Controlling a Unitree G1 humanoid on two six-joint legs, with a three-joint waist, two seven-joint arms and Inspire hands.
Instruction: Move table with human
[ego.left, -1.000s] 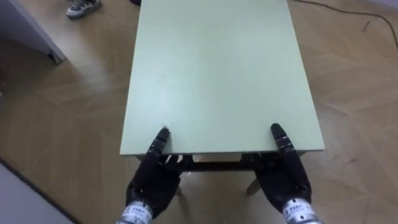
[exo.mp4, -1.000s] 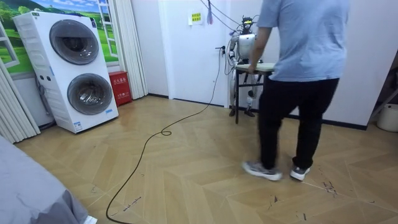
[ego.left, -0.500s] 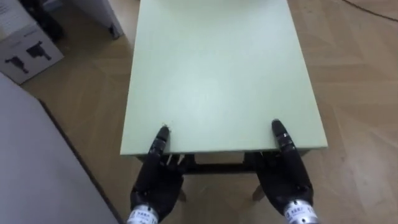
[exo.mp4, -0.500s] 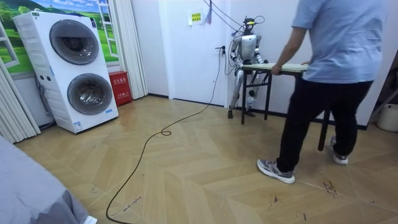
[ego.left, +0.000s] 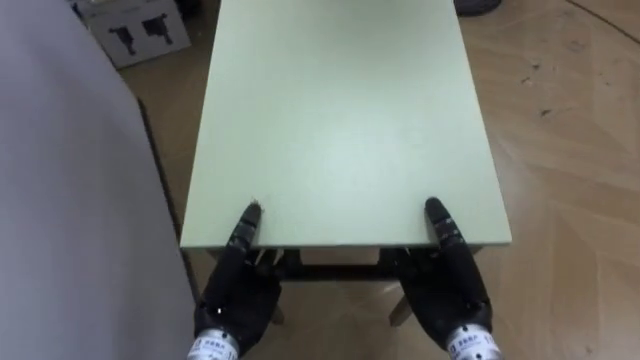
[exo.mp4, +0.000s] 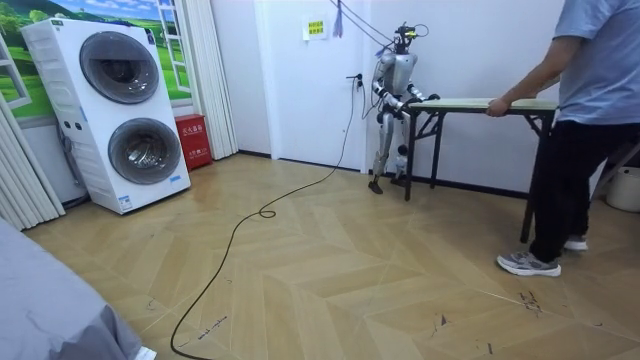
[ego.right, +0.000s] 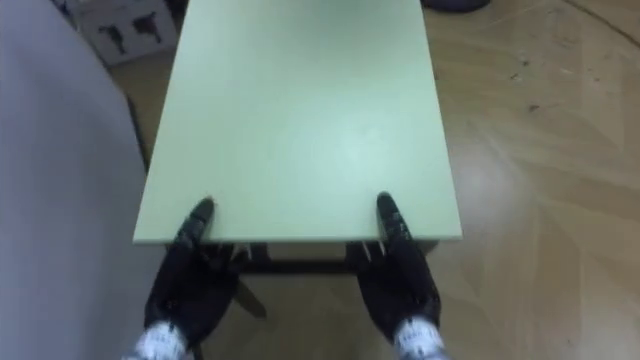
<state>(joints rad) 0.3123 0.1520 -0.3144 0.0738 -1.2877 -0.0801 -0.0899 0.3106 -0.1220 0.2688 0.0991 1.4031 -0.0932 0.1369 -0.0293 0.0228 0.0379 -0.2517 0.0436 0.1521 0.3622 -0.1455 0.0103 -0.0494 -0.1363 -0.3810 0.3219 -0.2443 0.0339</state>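
Washing machines (exo.mp4: 122, 110) stand stacked at the room view's left. Farther right, the robot stands by the white wall at one short end of the pale green table (ego.left: 340, 120). In the eye views a cardboard box (ego.left: 135, 28) lies on the floor beyond the table's left edge. The left hand (ego.left: 238, 290) clamps the near edge, thumb on top and fingers beneath. The right hand (ego.left: 450, 290) grips the same edge likewise. At the room view's right a person (exo.mp4: 590, 80) holds the far end.
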